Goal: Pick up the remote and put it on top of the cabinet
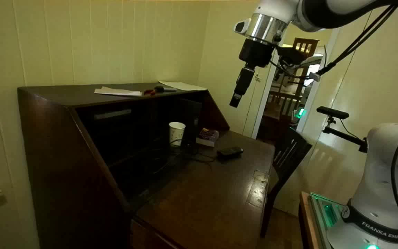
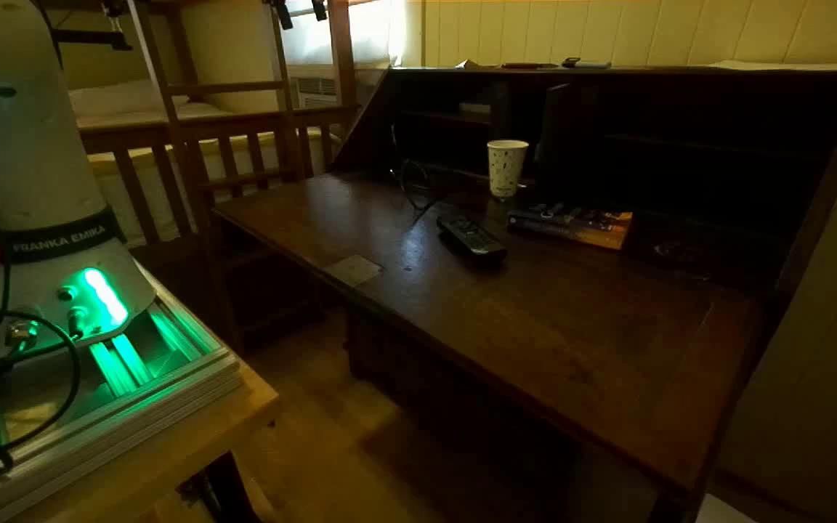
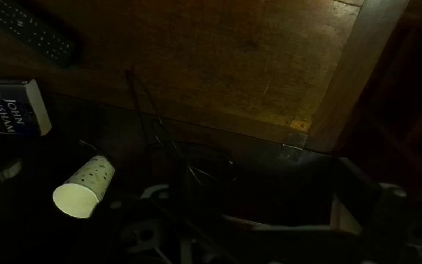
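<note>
The remote (image 1: 230,152) is a flat black oblong lying on the fold-down leaf of the dark brown cabinet (image 1: 57,96). It also shows in an exterior view (image 2: 471,240) and at the upper left of the wrist view (image 3: 31,33). The cabinet's leaf fills much of an exterior view (image 2: 571,319). My gripper (image 1: 234,100) hangs in the air, well above the leaf and the remote. Its two fingertips show apart at the top edge of an exterior view (image 2: 302,10). The gripper is open, with nothing seen between the dark fingers in the wrist view (image 3: 271,174).
A white cup (image 2: 507,167) and a book (image 2: 571,224) stand near the remote, with a thin cable (image 2: 415,185) beside them. Pale papers (image 1: 117,91), a small red item (image 1: 149,92) and a marker-like item (image 1: 164,89) lie on the cabinet's top. A chair (image 1: 290,155) stands alongside.
</note>
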Robot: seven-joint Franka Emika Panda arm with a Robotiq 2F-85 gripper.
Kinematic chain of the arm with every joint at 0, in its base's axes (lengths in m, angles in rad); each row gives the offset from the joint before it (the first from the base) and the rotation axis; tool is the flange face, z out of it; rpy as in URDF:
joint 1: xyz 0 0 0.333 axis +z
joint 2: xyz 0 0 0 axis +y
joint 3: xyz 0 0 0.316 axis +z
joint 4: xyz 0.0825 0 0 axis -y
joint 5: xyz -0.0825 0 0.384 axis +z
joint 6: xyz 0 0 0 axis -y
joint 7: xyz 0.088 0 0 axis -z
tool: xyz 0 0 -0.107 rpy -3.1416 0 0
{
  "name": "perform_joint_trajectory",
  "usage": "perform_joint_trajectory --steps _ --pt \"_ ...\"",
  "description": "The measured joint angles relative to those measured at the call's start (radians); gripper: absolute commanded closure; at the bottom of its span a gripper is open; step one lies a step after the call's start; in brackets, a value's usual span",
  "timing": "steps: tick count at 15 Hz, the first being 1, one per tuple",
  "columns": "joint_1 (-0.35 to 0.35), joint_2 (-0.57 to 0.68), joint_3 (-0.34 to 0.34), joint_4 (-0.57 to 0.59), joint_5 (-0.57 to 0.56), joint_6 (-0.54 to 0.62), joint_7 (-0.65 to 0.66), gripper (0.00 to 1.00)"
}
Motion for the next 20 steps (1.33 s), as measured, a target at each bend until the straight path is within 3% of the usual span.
perform_joint_trajectory --steps 8,11,14,18,20 --pt "0.001 0.000 -0.001 0.000 0.000 0.000 -0.003 0.00" --pt "0.005 0.005 -0.031 0.017 -0.052 -0.009 -0.145 0.00" --pt "0.015 0.037 -0.141 0.093 -0.090 -0.036 -0.381 0.00" --pt "0.128 0.115 -0.406 0.254 -0.095 -0.138 -0.700 0.00" --pt "0.133 0.156 -0.505 0.337 -0.091 -0.222 -0.844 0.00"
